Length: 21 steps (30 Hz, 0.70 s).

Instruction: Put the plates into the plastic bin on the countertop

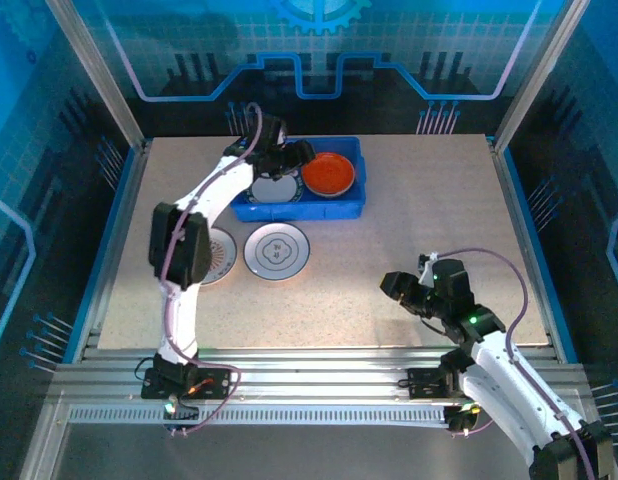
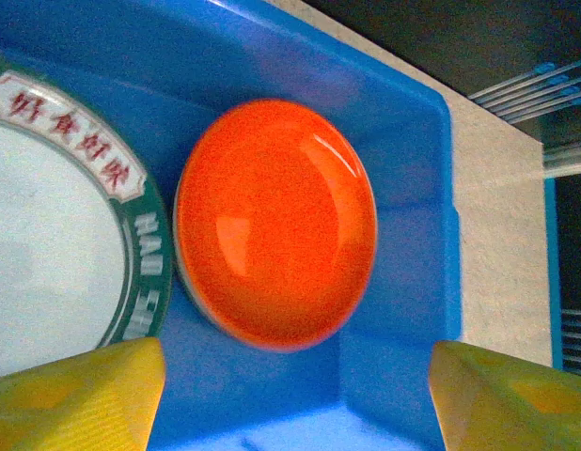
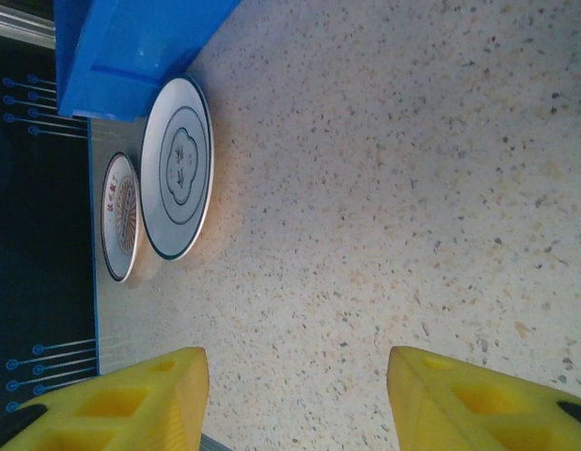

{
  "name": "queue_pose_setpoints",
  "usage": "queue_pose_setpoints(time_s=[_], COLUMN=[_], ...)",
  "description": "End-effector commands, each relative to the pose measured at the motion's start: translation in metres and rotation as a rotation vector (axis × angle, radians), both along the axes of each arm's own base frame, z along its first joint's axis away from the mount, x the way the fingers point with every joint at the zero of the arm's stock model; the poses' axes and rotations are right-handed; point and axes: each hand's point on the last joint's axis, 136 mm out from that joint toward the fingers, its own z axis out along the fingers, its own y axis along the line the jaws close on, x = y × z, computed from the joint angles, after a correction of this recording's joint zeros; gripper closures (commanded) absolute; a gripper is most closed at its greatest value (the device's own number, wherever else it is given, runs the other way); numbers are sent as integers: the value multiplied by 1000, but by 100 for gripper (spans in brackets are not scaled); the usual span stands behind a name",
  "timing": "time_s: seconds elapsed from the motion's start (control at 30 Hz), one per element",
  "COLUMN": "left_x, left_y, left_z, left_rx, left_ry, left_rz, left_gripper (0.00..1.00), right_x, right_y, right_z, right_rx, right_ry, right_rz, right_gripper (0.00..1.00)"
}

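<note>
The plastic bin sits at the far side of the table, a blue tub with low walls and a rim. Two plates lie side by side on its floor. The orange plate is on the right, bright and glossy, with highlights across its shallow bowl and a pale edge showing along its lower rim. Beside it on the left lies the green-rimmed plate, white in the middle (its rim carries a pale panel with red characters). In the left wrist view the two are very close; whether they touch cannot be told.

The left end effector hangs over the bin, its yellow fingers spread wide with nothing between them.

Two more plates lie flat on the table just in front of the bin. The lobed-pattern plate is grey-white with a dark rim line and a four-lobed outline round a small centre mark. To its left, the brown-patterned plate is partly covered by the left arm.

The right end effector is at the near right, well apart from the bin, fingers parted and empty over bare speckled surface.
</note>
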Motion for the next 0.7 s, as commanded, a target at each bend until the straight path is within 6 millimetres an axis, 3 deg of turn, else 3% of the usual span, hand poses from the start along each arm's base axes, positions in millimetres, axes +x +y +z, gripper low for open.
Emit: queue_pose_setpoints(time_s=[0.0, 0.2, 0.43, 0.53, 0.67], left_x=[-43, -145, -249, -278, -296], left_y=[2, 15, 12, 16, 24], left_z=[58, 58, 16, -2, -25], left_rx=[-78, -131, -140, -130, -160], left_ry=[-137, -150, -109, -110, -96], left_rz=[-47, -100, -151, -153, -138], left_gripper=[25, 25, 25, 24, 22], right_x=[21, 50, 75, 82, 86], right_y=[0, 20, 65, 83, 105], right_z=[23, 38, 29, 23, 10], right_rx=[-3, -30, -32, -40, -41], right_ry=[-89, -153, -152, -150, -131], right_rz=[-24, 16, 109, 140, 172], right_gripper=[48, 54, 62, 63, 63])
